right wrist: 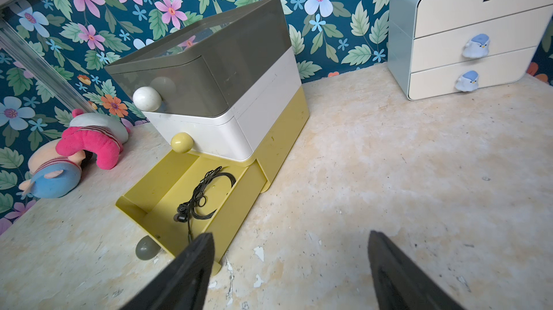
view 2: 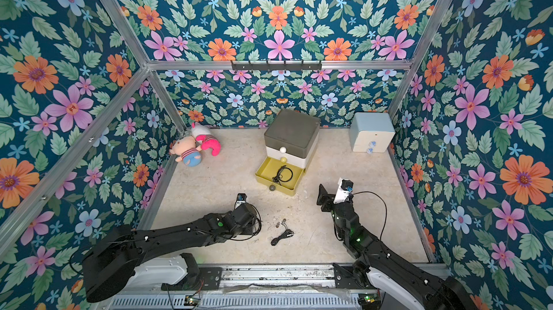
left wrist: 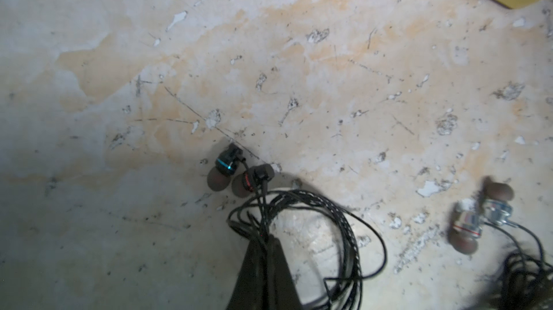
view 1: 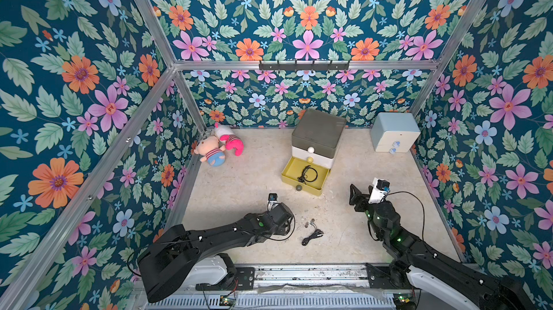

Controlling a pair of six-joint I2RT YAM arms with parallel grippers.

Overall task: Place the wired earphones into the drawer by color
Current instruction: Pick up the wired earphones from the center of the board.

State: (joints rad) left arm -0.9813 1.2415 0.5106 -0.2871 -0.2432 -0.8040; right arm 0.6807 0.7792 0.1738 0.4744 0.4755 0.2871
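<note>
the drawer (view 1: 317,132) is seen at the back of the table (view 1: 239,192), with its grey and white tiers pushed in and its yellow bottom tier (view 1: 305,188) pulled out toward the arms. one coil of black earphones (view 1: 308,174) is laid inside that open tier, near its middle. in front of the drawer and well apart from it, the left gripper (left wrist: 263,244) is pressed together on the cable of a second black set (left wrist: 314,206); the two dark buds of this set are rested on the table just past the fingertips, and whether the coil is lifted cannot be told. a third black set (view 1: 312,233), with silver buds, is left lying on the table just beside the clamped one, in front of the open tier. the right gripper (right wrist: 290,235) is held near the open tier's front corner, jaws wide apart, with nothing between them. a pale blue cabinet (view 1: 393,135) is placed to one side of the drawer along the back wall, and two plush toys (view 1: 220,145) are laid to the other side
</note>
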